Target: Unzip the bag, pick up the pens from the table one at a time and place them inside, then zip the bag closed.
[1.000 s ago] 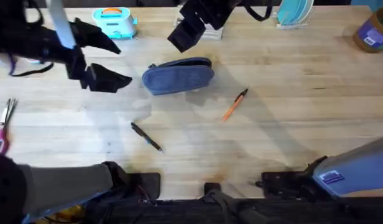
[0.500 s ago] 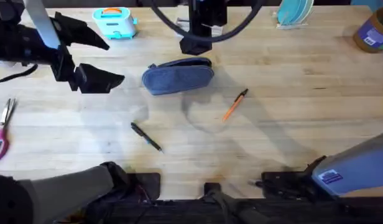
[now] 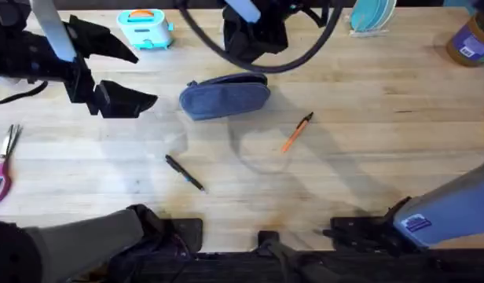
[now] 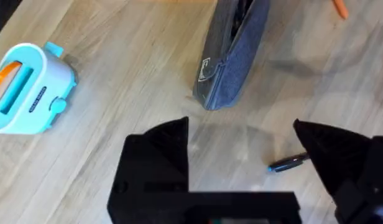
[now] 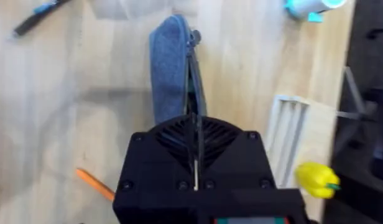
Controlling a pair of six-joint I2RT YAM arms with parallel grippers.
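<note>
Here we log: left gripper spread, hovering left of the bag | right gripper pressed together above its zipper | orange pen, black pen on the table.

On the counter lie two pens, one orange and one black. There is one grey-blue bag, one pair of pink-handled scissors, one small turquoise toy toaster, and two robot hands: left hand, right hand.
</note>
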